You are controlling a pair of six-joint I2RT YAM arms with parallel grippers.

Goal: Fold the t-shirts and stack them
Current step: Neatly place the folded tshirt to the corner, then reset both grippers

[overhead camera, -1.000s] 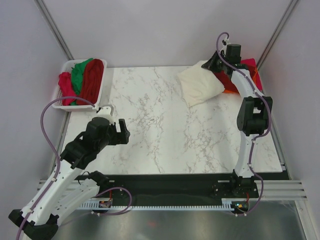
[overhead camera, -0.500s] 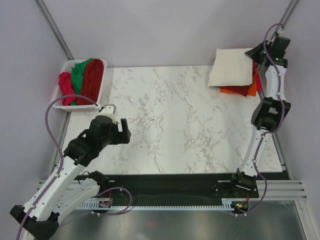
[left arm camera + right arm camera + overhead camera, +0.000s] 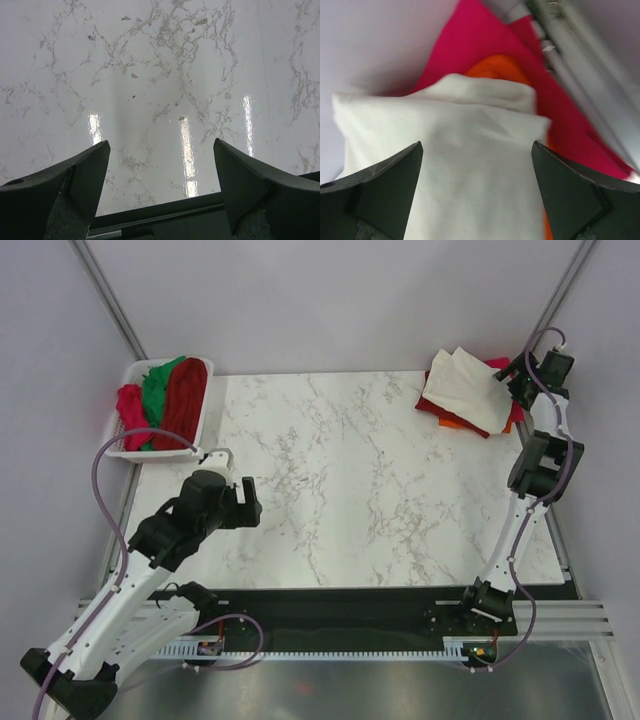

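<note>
1. One cream-white t-shirt (image 3: 468,390), soft and loosely folded, tops the stack at the table's (image 3: 330,480) far right corner, over the orange t-shirt (image 3: 495,67) and the magenta t-shirt (image 3: 465,35).
2. My right gripper (image 3: 476,150) is spread wide just above it, gripping nothing.
3. My left gripper (image 3: 161,145) is spread over bare glossy marble.
4. Crumpled shirts (image 3: 170,390) fill the white basket (image 3: 207,405), far left.

Overhead: high and behind, looking down on the whole marble surface (image 3: 340,480). Left wrist: close over that marble, facing down. Right wrist: closer still on the cream-white t-shirt (image 3: 460,165), seen overhead far right.
</note>
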